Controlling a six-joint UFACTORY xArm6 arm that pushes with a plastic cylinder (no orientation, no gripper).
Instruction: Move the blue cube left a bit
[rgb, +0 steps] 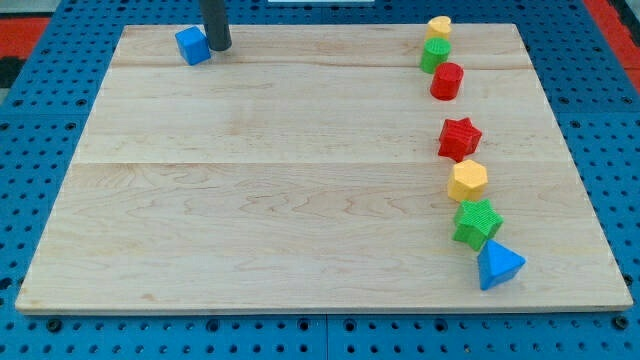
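Note:
The blue cube (192, 45) sits near the top left corner of the wooden board (300, 180). My tip (219, 46) is the lower end of the dark rod, and it stands right beside the cube's right side, touching it or nearly so.
Down the board's right side runs a column of blocks: a yellow block (439, 27), a green block (435, 54), a red cylinder (446, 81), a red star (460, 138), a yellow hexagon (467, 181), a green block (476, 223) and a blue triangular block (498, 265).

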